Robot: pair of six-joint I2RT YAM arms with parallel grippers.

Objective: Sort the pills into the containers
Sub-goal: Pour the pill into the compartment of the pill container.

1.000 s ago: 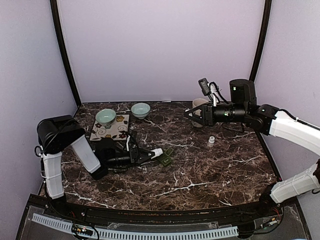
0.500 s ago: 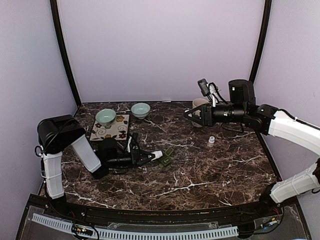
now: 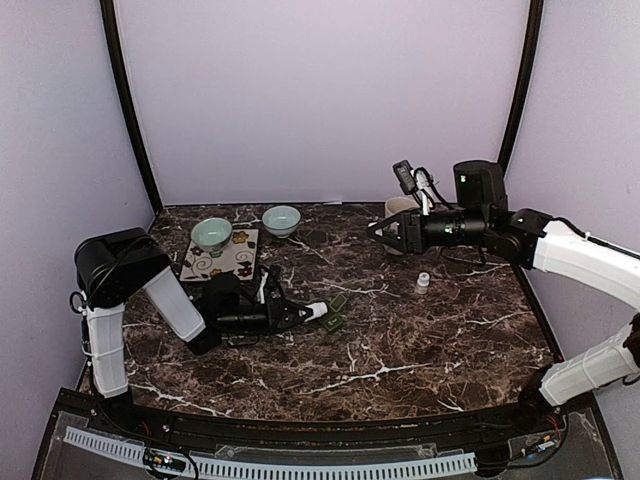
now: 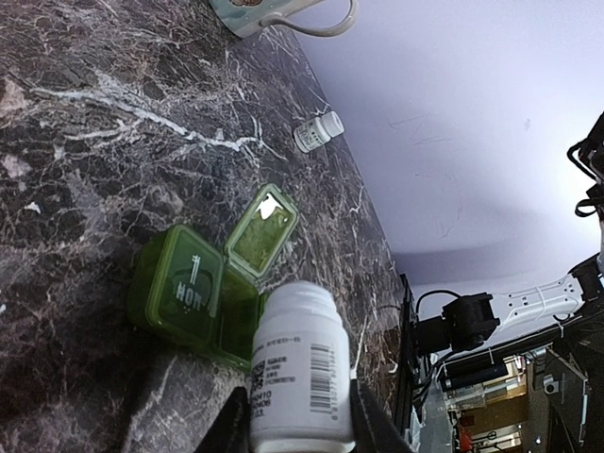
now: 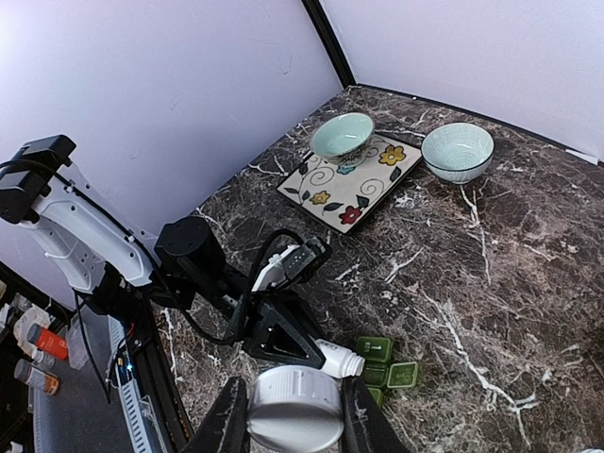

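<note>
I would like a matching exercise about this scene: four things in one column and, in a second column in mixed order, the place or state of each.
Things:
1. white bottle
2. white cap
3. green pill box
4. floral tile

Places or states:
A. held in the right tool
B. under a teal bowl
C. held in the left tool, tipped sideways
D. on the table, a lid open

Pairs: 1-C, 2-A, 3-D, 4-B
</note>
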